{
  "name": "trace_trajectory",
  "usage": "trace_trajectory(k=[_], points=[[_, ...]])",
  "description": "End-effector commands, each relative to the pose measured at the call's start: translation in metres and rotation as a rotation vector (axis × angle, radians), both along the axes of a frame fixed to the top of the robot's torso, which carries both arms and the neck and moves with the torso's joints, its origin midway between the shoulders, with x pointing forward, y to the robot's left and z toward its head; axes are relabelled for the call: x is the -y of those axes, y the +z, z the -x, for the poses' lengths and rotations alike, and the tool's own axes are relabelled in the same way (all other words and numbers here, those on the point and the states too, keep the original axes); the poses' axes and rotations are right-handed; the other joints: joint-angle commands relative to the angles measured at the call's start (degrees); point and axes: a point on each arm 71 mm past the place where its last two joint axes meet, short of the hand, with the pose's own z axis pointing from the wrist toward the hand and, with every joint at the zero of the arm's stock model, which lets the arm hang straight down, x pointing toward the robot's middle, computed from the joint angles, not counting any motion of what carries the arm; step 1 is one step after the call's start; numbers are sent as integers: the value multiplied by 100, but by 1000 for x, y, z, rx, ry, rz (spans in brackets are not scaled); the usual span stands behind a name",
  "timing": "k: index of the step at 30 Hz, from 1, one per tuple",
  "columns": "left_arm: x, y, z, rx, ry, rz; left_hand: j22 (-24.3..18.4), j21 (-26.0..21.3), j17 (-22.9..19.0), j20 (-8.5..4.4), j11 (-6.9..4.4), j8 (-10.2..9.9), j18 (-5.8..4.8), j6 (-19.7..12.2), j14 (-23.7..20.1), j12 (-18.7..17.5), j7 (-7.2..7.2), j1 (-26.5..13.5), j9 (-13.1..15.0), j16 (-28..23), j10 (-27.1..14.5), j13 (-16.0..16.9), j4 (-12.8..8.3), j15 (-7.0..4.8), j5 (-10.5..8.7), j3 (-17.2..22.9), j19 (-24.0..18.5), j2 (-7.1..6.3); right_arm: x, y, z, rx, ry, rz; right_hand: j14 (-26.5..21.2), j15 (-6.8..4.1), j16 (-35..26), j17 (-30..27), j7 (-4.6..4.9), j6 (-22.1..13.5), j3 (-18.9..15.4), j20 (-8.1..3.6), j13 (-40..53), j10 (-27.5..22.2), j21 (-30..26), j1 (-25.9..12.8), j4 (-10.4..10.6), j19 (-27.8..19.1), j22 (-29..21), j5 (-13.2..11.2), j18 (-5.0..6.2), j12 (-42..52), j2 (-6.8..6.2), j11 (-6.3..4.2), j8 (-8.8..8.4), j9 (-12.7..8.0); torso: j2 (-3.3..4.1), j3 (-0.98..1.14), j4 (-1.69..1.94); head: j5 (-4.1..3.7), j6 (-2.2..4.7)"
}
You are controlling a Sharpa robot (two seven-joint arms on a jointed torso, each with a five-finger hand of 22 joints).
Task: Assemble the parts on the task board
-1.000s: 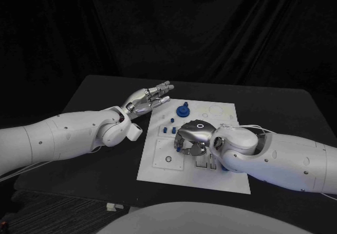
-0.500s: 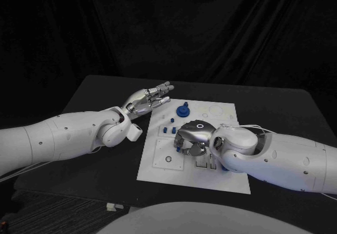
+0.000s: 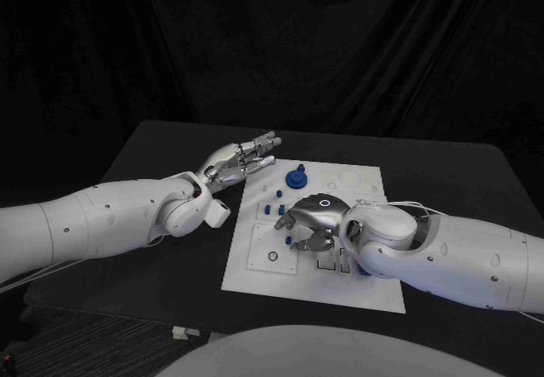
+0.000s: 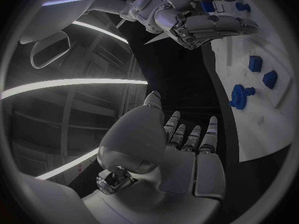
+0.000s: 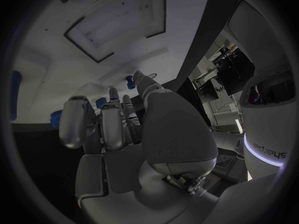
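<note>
The white task board (image 3: 338, 276) lies in the middle of the black table. My right hand (image 3: 312, 224) hovers low over its centre with the fingers spread downward. A small blue part (image 5: 130, 81) sits between the thumb tip and a fingertip (image 5: 112, 93); I cannot tell whether it is pinched. The left wrist view shows that hand (image 4: 193, 15) with a blue part (image 4: 207, 6) at its fingers. A round blue part (image 3: 295, 178) stands at the board's far edge, and small blue parts (image 3: 270, 210) stand near its left edge. My left hand (image 3: 241, 159) floats open, palm facing sideways, left of the board's far corner.
Square recesses (image 5: 115, 17) and round holes (image 3: 272, 256) mark the board. More blue parts (image 4: 254, 63) stand on the board (image 4: 277, 40) near the round one (image 4: 238, 95). The black table (image 3: 148, 259) runs wide on both sides of the board, and dark curtains hang behind it.
My right hand's fingers have spread apart over the board's centre. The left hand has stayed where it was.
</note>
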Motion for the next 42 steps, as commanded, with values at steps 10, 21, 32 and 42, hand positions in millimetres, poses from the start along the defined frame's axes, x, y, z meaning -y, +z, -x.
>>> trace_trajectory(k=[10, 21, 32, 42], points=[[-2, 2, 2, 21, -4, 29, 10, 30, 9, 9, 50, 7, 85, 1, 8, -35, 24, 40, 2, 6, 2, -7, -53, 39, 34, -5, 45, 24, 26, 25, -2, 99, -60, -117, -29, 34, -24, -25, 87, 235, -300, 10, 53, -239, -66, -28, 75, -33, 962, -60, 94, 216, 79, 4, 119, 39, -17, -6, -12, 0, -1], [-6, 3, 2, 26, 6, 26, -58, 16, 3, 2, 48, 8, 77, -3, -12, -31, 23, 17, 2, -2, 4, -6, -40, 20, 15, -25, 18, 19, 86, 51, -15, 137, -169, -49, -47, 61, -42, -97, -65, 446, -517, 48, -79, -717, -89, 6, 223, -25, 960, -31, 99, 103, 142, 104, 67, 19, -14, -15, -38, -31, -1], [-9, 3, 3, 28, 9, 27, -102, 3, 1, -3, 39, -23, 69, -179, -23, -30, -57, 8, -20, -6, 4, -6, -35, -11, 15, -47, -6, 23, 121, 31, -25, 90, -259, 52, -124, 107, -133, -246, -139, 276, -656, 82, -69, -863, -243, 37, 581, -93, 923, -222, 123, 78, 23, 139, -1, -30, -2, 4, -25, -39, -1], [-11, 3, 3, 43, 19, 31, -633, -138, -52, -117, 2, -221, 92, -2049, -193, -228, -1361, -80, -227, -65, -84, -45, 59, -167, -104, -189, -302, 81, 125, 19, -28, 84, -268, 53, -87, 130, -77, -194, -7, 357, -649, 102, -55, -617, -190, 165, 662, -53, 942, -210, 110, 233, 84, 102, 36, -12, -11, -3, -21, -39, -1]])
